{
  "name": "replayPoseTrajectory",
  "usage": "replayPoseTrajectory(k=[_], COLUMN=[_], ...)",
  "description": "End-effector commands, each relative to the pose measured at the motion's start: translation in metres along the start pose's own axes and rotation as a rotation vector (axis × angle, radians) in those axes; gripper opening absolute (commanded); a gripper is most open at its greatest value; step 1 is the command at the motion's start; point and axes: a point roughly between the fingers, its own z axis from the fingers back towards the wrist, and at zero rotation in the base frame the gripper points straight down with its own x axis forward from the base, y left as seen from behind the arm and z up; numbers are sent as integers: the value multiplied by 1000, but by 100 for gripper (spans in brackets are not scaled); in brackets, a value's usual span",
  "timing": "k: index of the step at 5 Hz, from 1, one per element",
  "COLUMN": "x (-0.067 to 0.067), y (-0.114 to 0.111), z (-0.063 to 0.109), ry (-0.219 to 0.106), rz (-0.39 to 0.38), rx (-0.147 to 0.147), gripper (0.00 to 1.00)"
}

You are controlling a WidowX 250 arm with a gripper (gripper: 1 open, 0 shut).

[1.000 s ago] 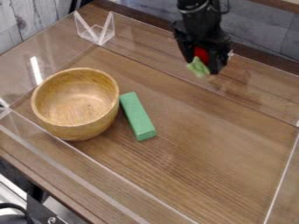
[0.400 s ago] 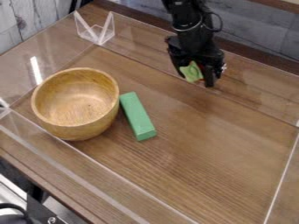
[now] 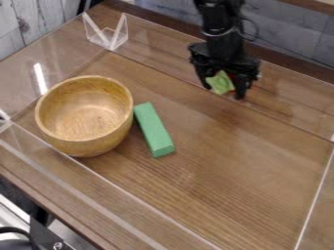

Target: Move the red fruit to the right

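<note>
The red fruit [image 3: 222, 83] sits between the fingers of my gripper [image 3: 224, 84] at the back right of the wooden table. Mostly its light-green leafy part shows; the black fingers cover most of the red. The gripper hangs straight down from the black arm and is shut on the fruit. I cannot tell whether the fruit touches the tabletop or is just above it.
A wooden bowl [image 3: 84, 115] stands at the left, with a long green block [image 3: 155, 129] lying just right of it. Clear acrylic walls [image 3: 313, 210] ring the table, and a clear stand [image 3: 105, 31] sits at the back left.
The gripper came down and a little toward the front with the fruit in it, drifting left and then slightly back right. Bowl and green block stayed put.
</note>
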Motion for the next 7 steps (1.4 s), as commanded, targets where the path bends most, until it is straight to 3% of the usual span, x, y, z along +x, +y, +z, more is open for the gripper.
replayPoseTrajectory(k=[1, 3, 4, 6, 7], x=[22, 23, 17, 15, 9], y=[-5, 11, 18, 26, 18], z=[39, 47, 45, 39, 24], ry=[-118, -150, -166, -150, -141], rz=[38, 173, 240, 161, 168], rx=[13, 44, 63, 42, 49], gripper=[100, 100, 0, 0, 0])
